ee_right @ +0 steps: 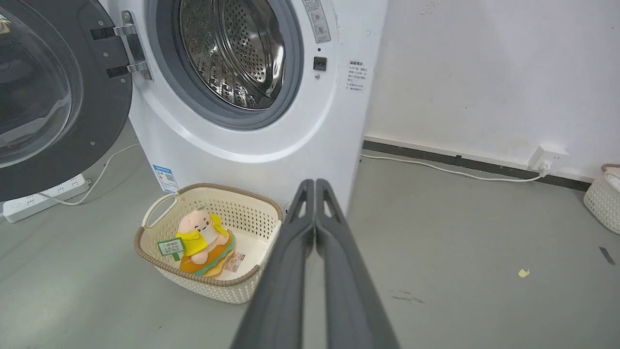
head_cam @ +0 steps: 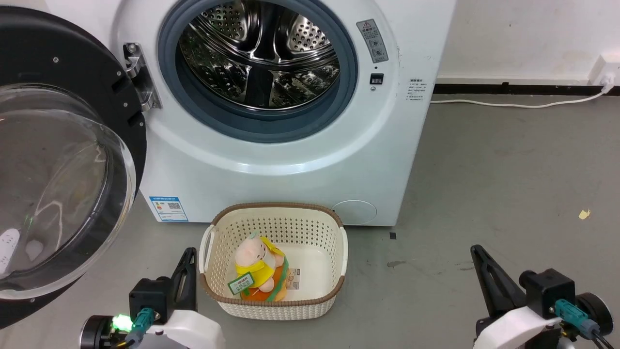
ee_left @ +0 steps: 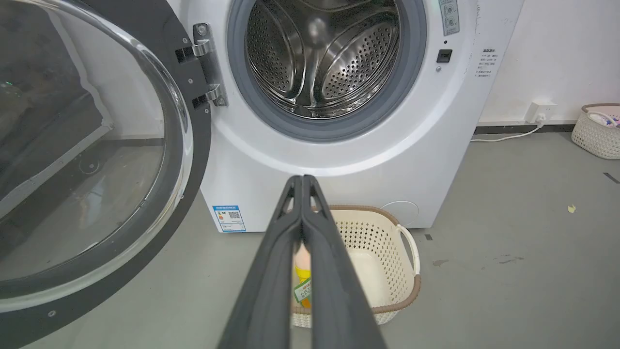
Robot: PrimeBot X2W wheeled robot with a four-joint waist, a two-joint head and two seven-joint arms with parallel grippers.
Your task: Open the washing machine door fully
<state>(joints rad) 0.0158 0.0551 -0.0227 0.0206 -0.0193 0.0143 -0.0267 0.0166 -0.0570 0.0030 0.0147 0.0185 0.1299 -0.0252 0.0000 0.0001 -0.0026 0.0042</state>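
The white washing machine [head_cam: 290,165] stands ahead, its steel drum [head_cam: 261,53] exposed inside a grey gasket. The black washing machine door [head_cam: 63,160] with its bulging glass window hangs swung out wide to the left on a metal hinge [head_cam: 140,75]; the door [ee_left: 92,160] also fills the left of the left wrist view and appears in the right wrist view [ee_right: 53,97]. My left gripper [head_cam: 189,254] sits low at the bottom left, shut and empty [ee_left: 302,179], beside the basket. My right gripper [head_cam: 477,252] rests at the bottom right, shut and empty [ee_right: 315,183], away from the door.
A cream perforated basket [head_cam: 334,252] holding a plush toy [head_cam: 259,271] stands on the grey floor right before the washer. A white cable [head_cam: 513,103] runs along the wall to a socket. A power strip [ee_right: 38,196] lies under the door; another basket [ee_left: 598,133] stands far right.
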